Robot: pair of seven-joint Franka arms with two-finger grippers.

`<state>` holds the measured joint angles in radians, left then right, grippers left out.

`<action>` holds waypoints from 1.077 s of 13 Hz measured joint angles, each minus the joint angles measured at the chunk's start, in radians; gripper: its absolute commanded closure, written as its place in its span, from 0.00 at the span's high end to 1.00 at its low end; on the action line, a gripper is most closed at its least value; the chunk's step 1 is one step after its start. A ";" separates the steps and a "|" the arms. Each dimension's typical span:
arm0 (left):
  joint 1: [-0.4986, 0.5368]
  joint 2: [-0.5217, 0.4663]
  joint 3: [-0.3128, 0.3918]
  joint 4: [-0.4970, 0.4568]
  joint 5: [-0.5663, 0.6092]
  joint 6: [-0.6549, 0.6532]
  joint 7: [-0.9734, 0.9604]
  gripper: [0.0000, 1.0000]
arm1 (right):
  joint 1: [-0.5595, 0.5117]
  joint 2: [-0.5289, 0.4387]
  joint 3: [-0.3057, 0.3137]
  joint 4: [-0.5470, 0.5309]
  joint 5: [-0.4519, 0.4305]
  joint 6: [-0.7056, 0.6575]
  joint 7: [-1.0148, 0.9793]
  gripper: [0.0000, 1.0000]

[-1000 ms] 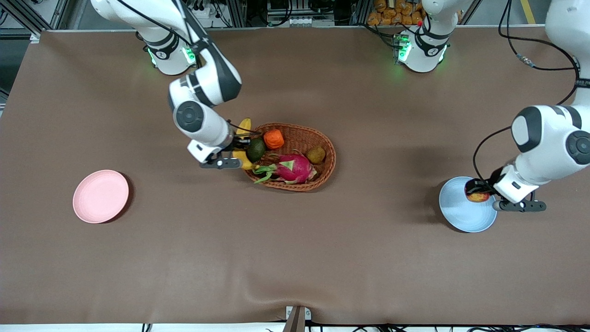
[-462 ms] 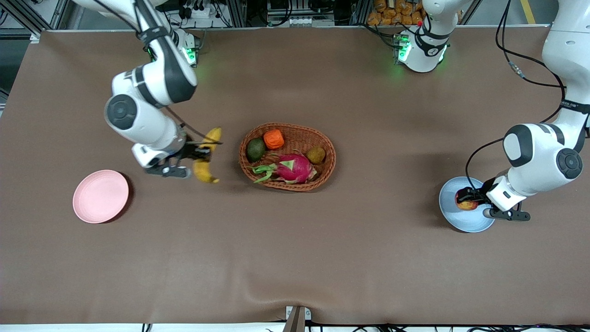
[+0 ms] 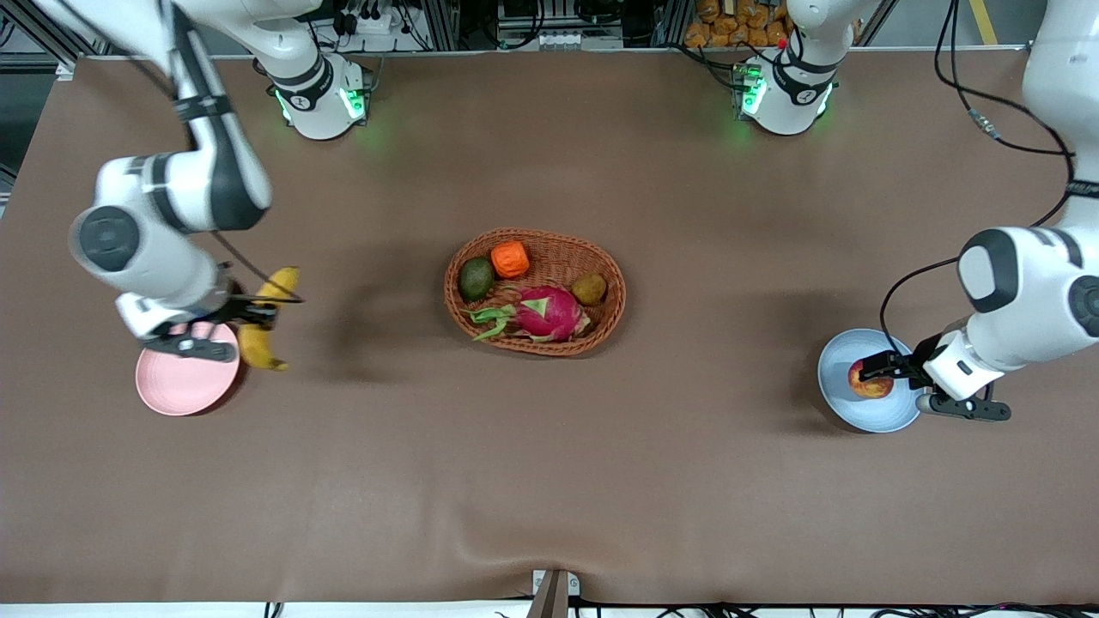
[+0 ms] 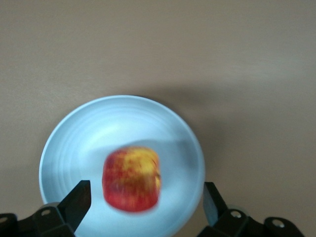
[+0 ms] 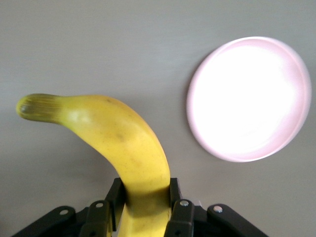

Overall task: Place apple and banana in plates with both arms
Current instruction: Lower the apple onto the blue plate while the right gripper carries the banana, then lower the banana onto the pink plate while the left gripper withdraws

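Toward the right arm's end of the table [image 3: 549, 481], the right gripper [image 3: 245, 316] was held in the air over the edge of the pink plate [image 3: 185, 382], with its fingers [image 5: 180, 212] clenched on the banana [image 3: 262, 318]. The banana was gripped near its middle and hung clear of the table, one end pointing toward the robots' bases and the other toward the front camera; most of its length lay over the bare table just beside the plate. In the right wrist view, the banana [image 5: 118, 148] was seen clamped between the two fingers, with the pink plate [image 5: 249, 98] lying apart from it and nothing on it.

At the left arm's end, the apple [image 3: 869, 380] was found on the blue plate [image 3: 867, 408]. The left gripper [image 3: 880, 367] was held above the apple. In the left wrist view, the apple [image 4: 131, 177] rested on the blue plate [image 4: 74, 143], and the fingers [image 4: 79, 200] were spread wide, one on each side of the fruit, with a gap on both sides, so the apple was released.

Between the two plates, a wicker basket [image 3: 610, 318] stood at mid-table, holding a dragon fruit [image 3: 549, 313], an orange ridged fruit [image 3: 510, 258], a dark green fruit [image 3: 476, 278] and a brownish-green fruit [image 3: 589, 288].
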<state>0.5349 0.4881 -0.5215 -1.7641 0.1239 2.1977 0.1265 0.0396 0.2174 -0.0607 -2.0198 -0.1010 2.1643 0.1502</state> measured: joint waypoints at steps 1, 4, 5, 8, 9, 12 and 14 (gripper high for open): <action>0.000 -0.049 -0.031 0.035 -0.007 -0.097 -0.037 1.00 | -0.066 0.023 -0.001 0.014 -0.003 0.010 -0.098 0.21; -0.004 -0.197 -0.114 0.134 -0.009 -0.354 -0.200 1.00 | -0.200 0.152 -0.002 0.130 -0.004 0.016 -0.329 0.21; -0.005 -0.236 -0.132 0.160 -0.010 -0.418 -0.250 1.00 | -0.219 0.205 -0.001 0.178 -0.004 0.015 -0.359 0.21; -0.007 -0.316 -0.170 0.235 -0.010 -0.544 -0.349 1.00 | -0.228 0.321 0.003 0.251 -0.004 0.012 -0.368 0.24; -0.008 -0.333 -0.176 0.253 -0.010 -0.566 -0.357 1.00 | -0.231 0.346 0.003 0.264 -0.004 0.012 -0.368 0.26; -0.007 -0.374 -0.178 0.277 -0.010 -0.587 -0.360 1.00 | -0.248 0.382 0.002 0.290 -0.004 0.012 -0.368 0.43; -0.017 -0.403 -0.162 0.279 -0.018 -0.598 -0.359 1.00 | -0.258 0.384 0.002 0.299 -0.003 0.009 -0.366 1.00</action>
<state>0.5181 0.0851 -0.6833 -1.4853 0.1056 1.5999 -0.2328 -0.2182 0.6011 -0.0584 -1.7206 -0.1043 2.1728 -0.2161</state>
